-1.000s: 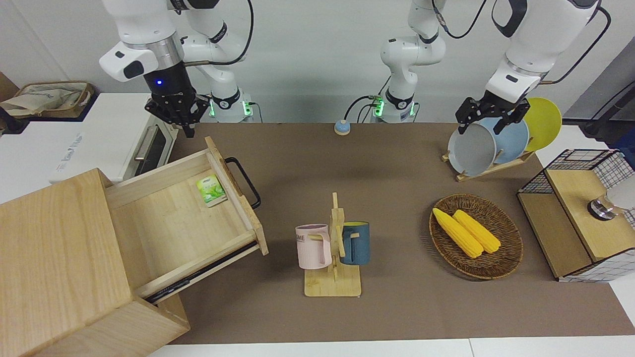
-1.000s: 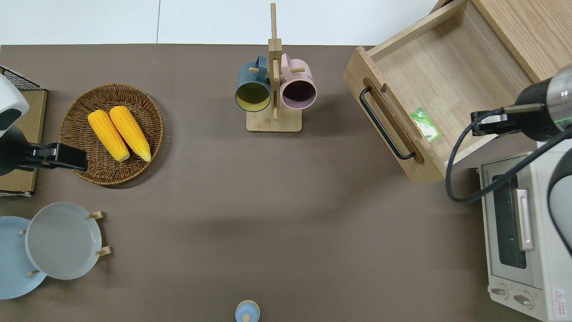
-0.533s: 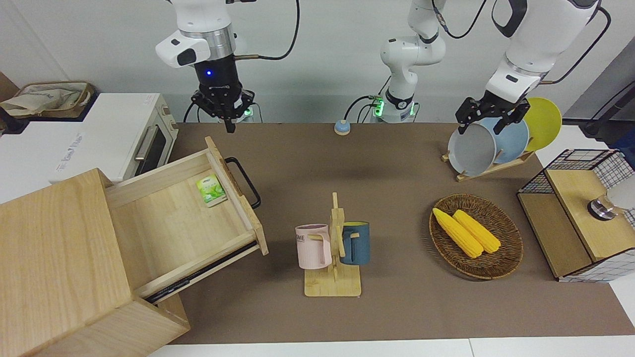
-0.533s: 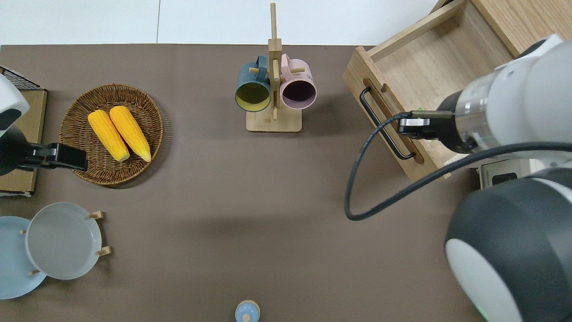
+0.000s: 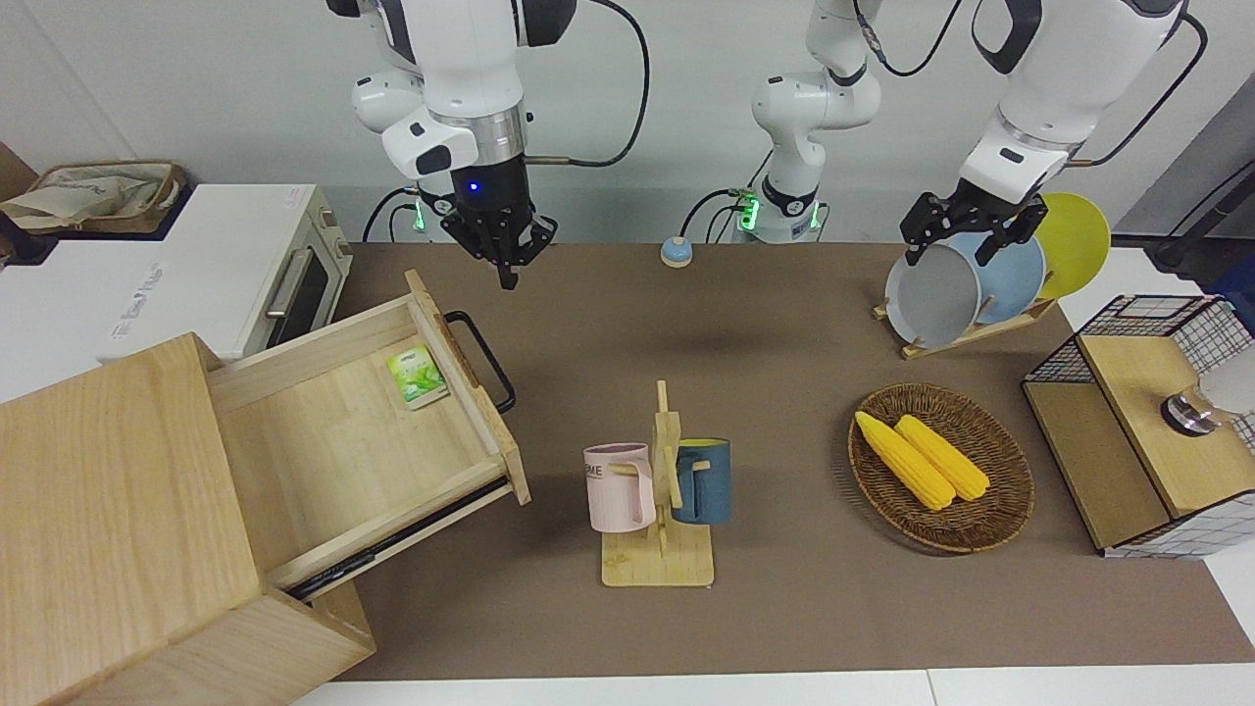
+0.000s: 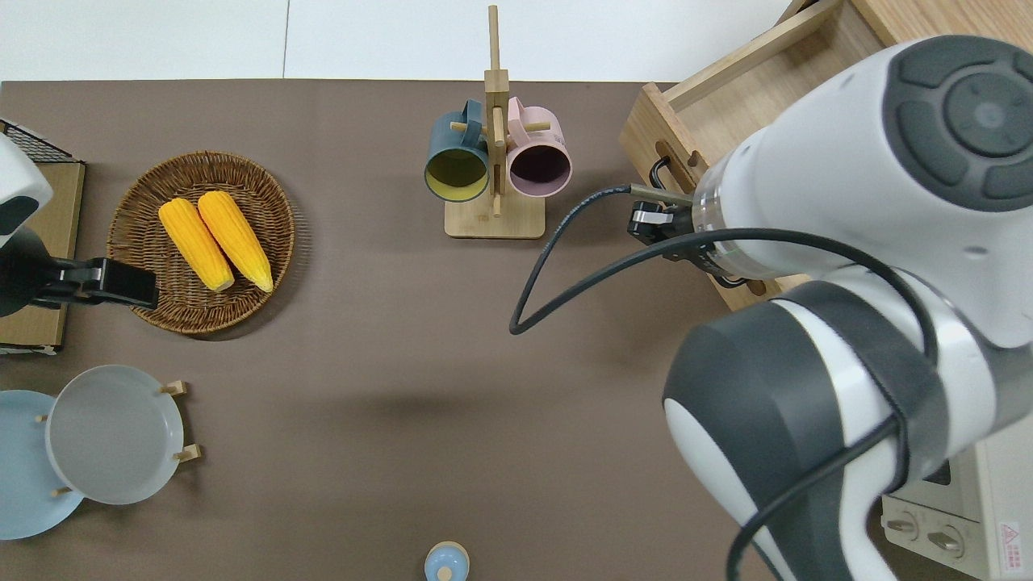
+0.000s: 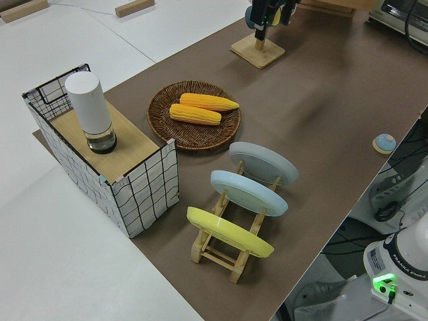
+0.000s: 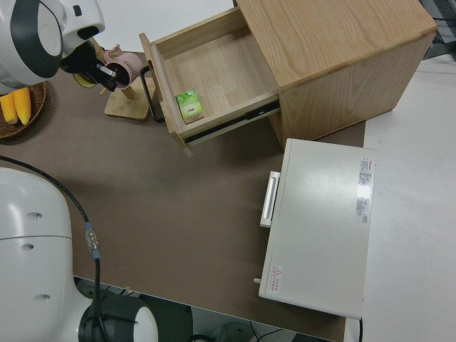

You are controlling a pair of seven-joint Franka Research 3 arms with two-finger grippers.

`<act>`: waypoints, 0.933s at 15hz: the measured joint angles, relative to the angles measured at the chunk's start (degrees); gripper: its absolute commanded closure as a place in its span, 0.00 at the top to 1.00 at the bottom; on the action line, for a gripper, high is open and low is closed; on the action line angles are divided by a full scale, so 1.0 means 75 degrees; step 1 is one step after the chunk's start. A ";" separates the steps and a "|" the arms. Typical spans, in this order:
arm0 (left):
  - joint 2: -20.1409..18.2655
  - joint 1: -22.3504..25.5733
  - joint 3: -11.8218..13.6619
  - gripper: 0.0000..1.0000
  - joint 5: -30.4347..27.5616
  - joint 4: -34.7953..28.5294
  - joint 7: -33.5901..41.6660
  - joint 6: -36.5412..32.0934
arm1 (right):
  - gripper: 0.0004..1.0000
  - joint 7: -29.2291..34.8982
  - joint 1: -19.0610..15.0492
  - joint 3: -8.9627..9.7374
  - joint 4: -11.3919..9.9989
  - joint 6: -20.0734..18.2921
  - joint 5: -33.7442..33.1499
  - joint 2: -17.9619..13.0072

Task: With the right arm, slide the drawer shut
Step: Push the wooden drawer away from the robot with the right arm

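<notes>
The drawer point(image 5: 353, 431) stands pulled far out of the pale wooden cabinet point(image 5: 108, 529). Its black bar handle point(image 5: 482, 361) faces the middle of the table. A green packet point(image 5: 417, 376) lies inside, against the front panel. My right gripper point(image 5: 508, 267), with the blue light on its wrist, points down in the air with its fingertips apart. In the overhead view its wrist point(image 6: 654, 222) is over the mat just beside the handle point(image 6: 658, 171). The right side view shows the open drawer point(image 8: 214, 71) and packet point(image 8: 189, 105). The left arm is parked, its gripper point(image 5: 951, 250) open.
A white toaster oven point(image 5: 245, 275) stands beside the cabinet, nearer to the robots. A mug rack point(image 5: 659, 490) with a pink and a blue mug stands mid-table. A basket with corn point(image 5: 939, 466), a plate rack point(image 5: 966, 284) and a mesh-sided box point(image 5: 1147, 422) are toward the left arm's end.
My right arm has swung from over the toaster oven toward the middle of the table, past the drawer's front. The drawer has not moved. The left arm is still.
</notes>
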 measured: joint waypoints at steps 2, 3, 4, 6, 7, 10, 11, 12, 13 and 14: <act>0.0000 0.0000 0.0000 0.99 0.0000 0.0000 0.0000 0.0000 | 0.00 0.0713 0.0164 0.0010 -0.0001 0.0001 0.0000 0.0156; 0.0000 0.0000 0.0000 0.99 0.0000 0.0000 0.0000 0.0000 | 0.00 0.1073 0.0241 0.0017 -0.0001 0.0001 0.0003 0.0210; 0.0000 0.0000 0.0000 0.99 0.0000 0.0000 0.0000 0.0000 | 0.00 0.1420 0.0297 0.0019 -0.0002 -0.0001 0.0005 0.0255; 0.0000 0.0000 0.0000 0.99 0.0000 0.0000 0.0000 0.0000 | 0.00 0.2099 0.0328 0.0020 -0.0025 -0.0018 0.0009 0.0321; 0.0000 0.0000 0.0000 0.99 0.0000 0.0000 0.0000 0.0000 | 0.00 0.2376 0.0325 0.0005 -0.0059 -0.0025 0.0048 0.0353; 0.0000 0.0000 0.0000 0.99 0.0000 0.0000 0.0000 0.0000 | 0.00 0.3110 0.0253 -0.0064 -0.0269 -0.0028 0.0392 0.0442; 0.0000 0.0000 0.0000 0.99 0.0000 0.0000 0.0000 0.0000 | 0.00 0.3249 0.0237 -0.0089 -0.0318 -0.0028 0.0431 0.0468; 0.0000 0.0000 0.0000 0.99 0.0000 0.0000 0.0000 0.0000 | 0.00 0.3408 0.0218 -0.0102 -0.0374 -0.0028 0.0465 0.0499; 0.0000 0.0000 0.0000 0.99 0.0000 0.0000 0.0000 0.0000 | 0.00 0.3595 0.0204 -0.0103 -0.0424 -0.0028 0.0490 0.0539; 0.0000 0.0000 0.0000 0.99 0.0000 0.0000 0.0000 0.0000 | 0.00 0.3758 0.0204 -0.0101 -0.0462 -0.0028 0.0500 0.0584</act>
